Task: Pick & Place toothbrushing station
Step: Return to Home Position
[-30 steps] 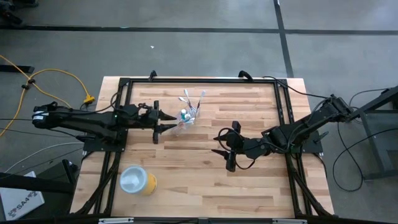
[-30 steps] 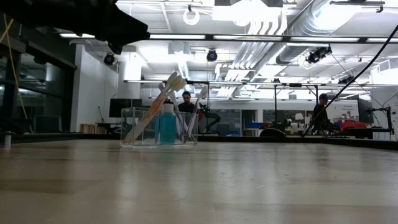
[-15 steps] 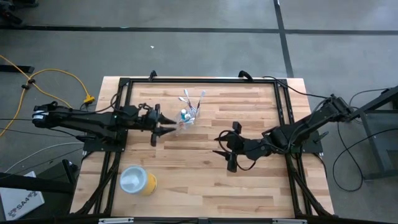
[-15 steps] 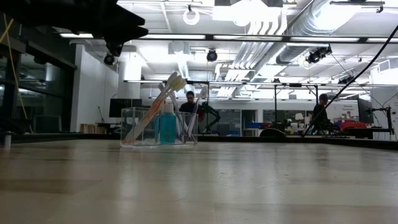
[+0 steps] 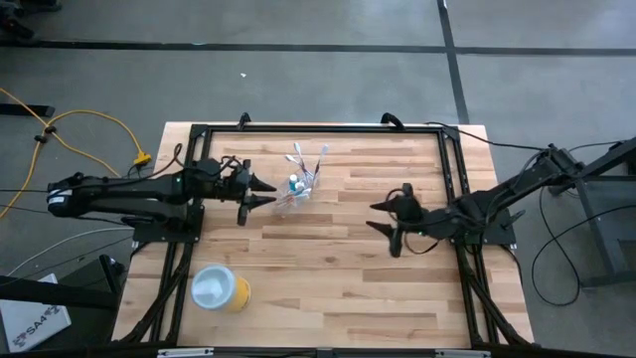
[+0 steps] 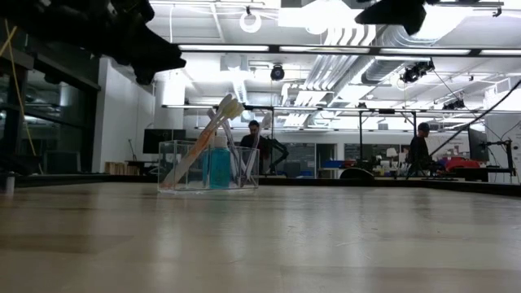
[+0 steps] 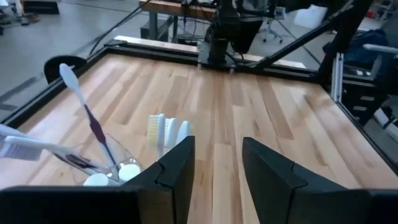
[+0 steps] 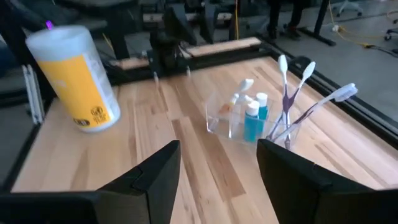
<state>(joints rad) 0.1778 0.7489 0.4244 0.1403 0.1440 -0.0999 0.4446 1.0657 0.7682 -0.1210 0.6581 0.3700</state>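
My left pincer (image 5: 270,194), spread and empty, hovers just beside the clear cup (image 5: 303,189) of toothbrushes (image 5: 310,159) toward the far edge of the tabletop (image 5: 328,288); my right pincer (image 5: 372,216), spread, hangs well apart.

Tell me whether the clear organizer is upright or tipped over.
Upright. In the low view the clear organizer sits flat on the table, with toothbrushes and a blue tube standing inside it.
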